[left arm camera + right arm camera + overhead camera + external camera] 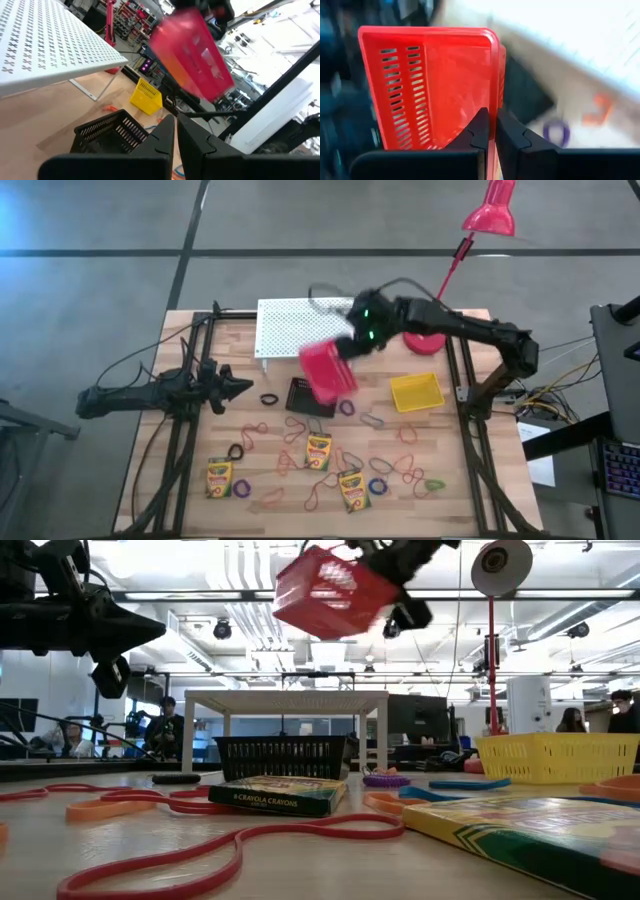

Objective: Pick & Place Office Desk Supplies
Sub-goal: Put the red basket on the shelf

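My right gripper (352,352) is shut on a red mesh basket (328,370), held high above the table's middle and showing at the top of the low view (330,590). Below it a black mesh basket (310,397) stands on the table, and a yellow one (416,392) stands to its right. Three yellow-and-green crayon boxes (220,477) (318,450) (351,490) lie near the front among scattered rubber-band loops (405,465). My left gripper (245,387) waits shut at the table's left, touching nothing. My right gripper pinches one side wall of the red basket at its rim (495,107), one finger inside the basket and one outside. The fingers slant down from the table's far right. The basket is lifted clear of the table and tilted, hanging off the fingers.
A white perforated stand (300,325) sits at the far middle of the table, and a red desk lamp (490,210) has its base (422,340) at the far right. Black frame rails (180,440) run along both table sides.
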